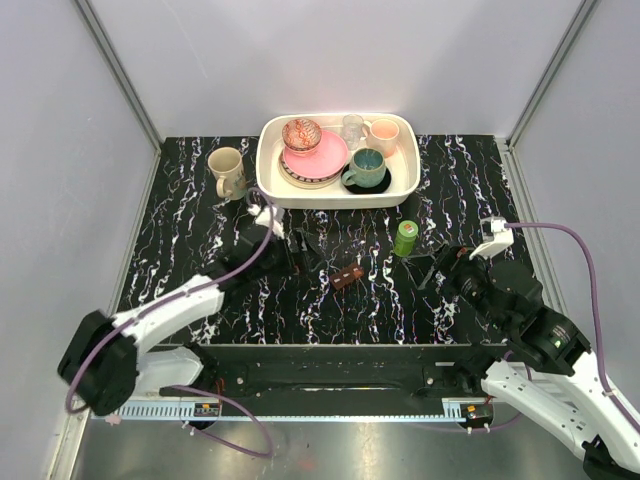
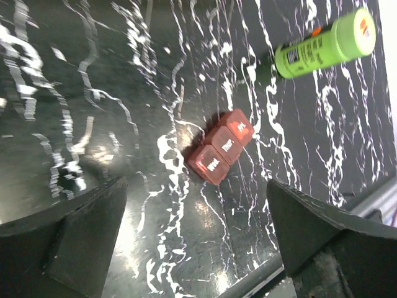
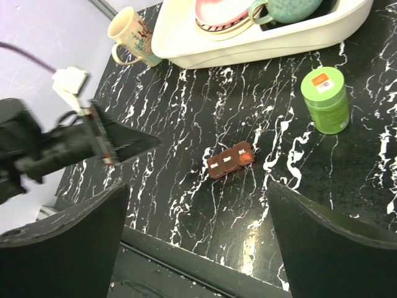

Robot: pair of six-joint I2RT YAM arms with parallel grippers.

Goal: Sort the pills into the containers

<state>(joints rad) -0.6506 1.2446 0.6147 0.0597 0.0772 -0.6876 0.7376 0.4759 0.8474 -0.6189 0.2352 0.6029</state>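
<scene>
Left gripper: jaws spread wide, nothing between them. It hangs over the table with the containers centred between its fingers in the wrist view, but its tilt does not suit a straight descent.

Right gripper: also released and empty. It sits at the lower right of the top view, probably to leave the middle free.

The containers, one brown strip with three lids that appear closed, lie flat at the table's centre. The green bottle stands upright to their upper right and is likely the pill supply.
</scene>
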